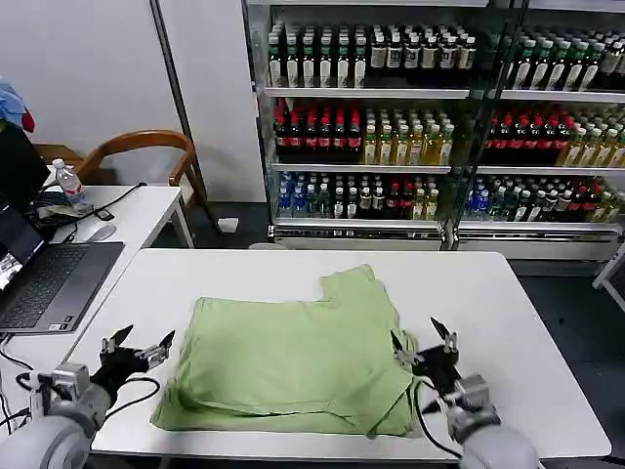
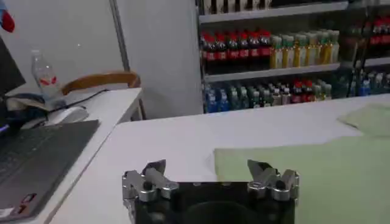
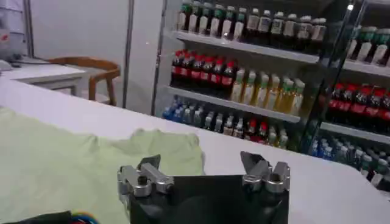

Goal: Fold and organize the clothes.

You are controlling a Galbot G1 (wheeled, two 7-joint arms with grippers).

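Between left hand (image 1: 138, 347) and right hand (image 1: 423, 348): green polo shirt (image 1: 293, 357), spread flat on white surface (image 1: 508, 322). Both hands wide open, holding nothing, flanking shirt's near edges.

Left gripper (image 1: 137, 346) was positioned just off the left edge of the polo shirt (image 1: 293, 357), above the table surface, fingers spread apart and holding nothing. Right gripper (image 1: 423, 344) stood at the shirt's right edge, over the cloth margin, fingers likewise spread and empty. Both forearms entered from the shirt's near side, angled inward.
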